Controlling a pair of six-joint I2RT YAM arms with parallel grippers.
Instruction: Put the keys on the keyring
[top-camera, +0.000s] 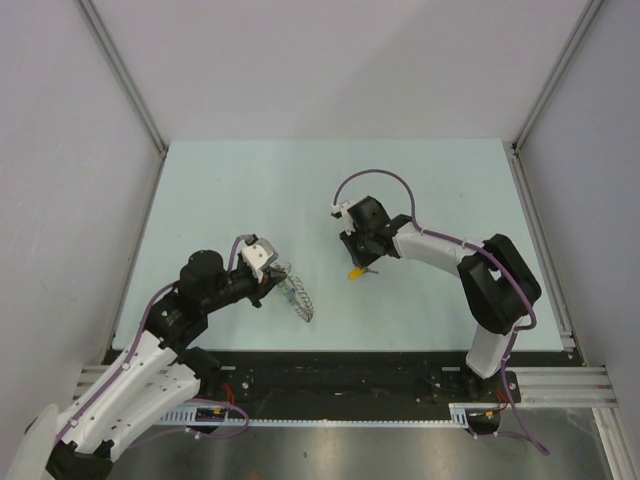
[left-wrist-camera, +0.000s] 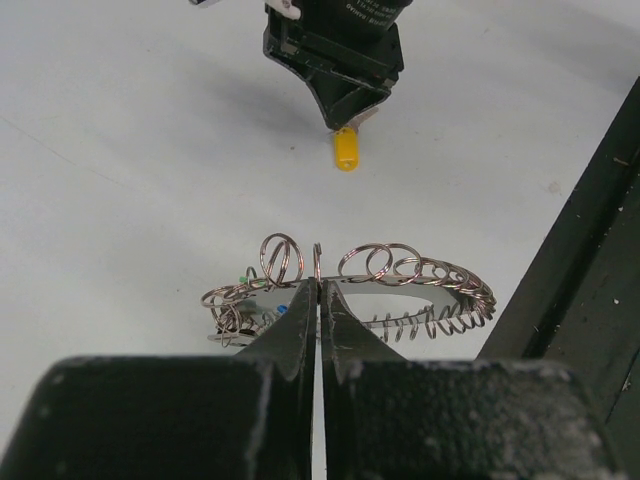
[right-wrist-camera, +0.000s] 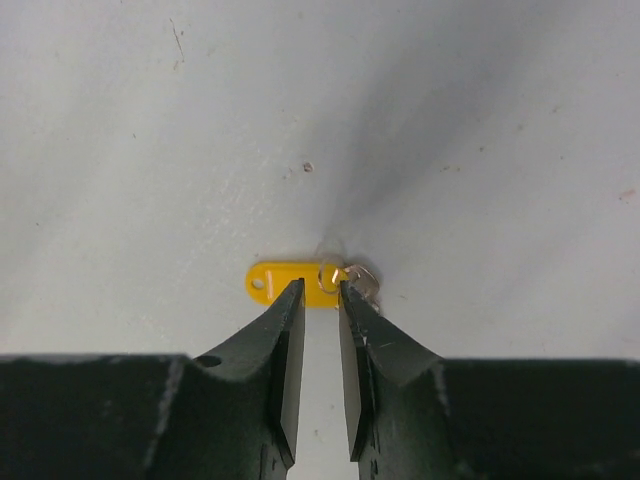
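Note:
The keyring (left-wrist-camera: 400, 265), a grey ring of many small wire loops, hangs in front of my left gripper (left-wrist-camera: 319, 285), which is shut on one upright loop. A green speck (left-wrist-camera: 243, 277) shows among the bunched loops at its left end. In the top view the keyring (top-camera: 298, 293) trails down from the left gripper (top-camera: 275, 275). One of the keys, with a yellow plastic head (right-wrist-camera: 272, 281) and a small metal ring, lies flat on the table. My right gripper (right-wrist-camera: 320, 288) stands just over it, narrowly open, its tips either side of the head's ringed end. The yellow key (top-camera: 354, 271) is below the right gripper (top-camera: 358, 262).
The pale table (top-camera: 420, 190) is walled by white panels with metal rails on three sides. A black strip (top-camera: 350, 372) runs along the near edge by the arm bases, and it shows as a dark edge (left-wrist-camera: 590, 260) right of the keyring.

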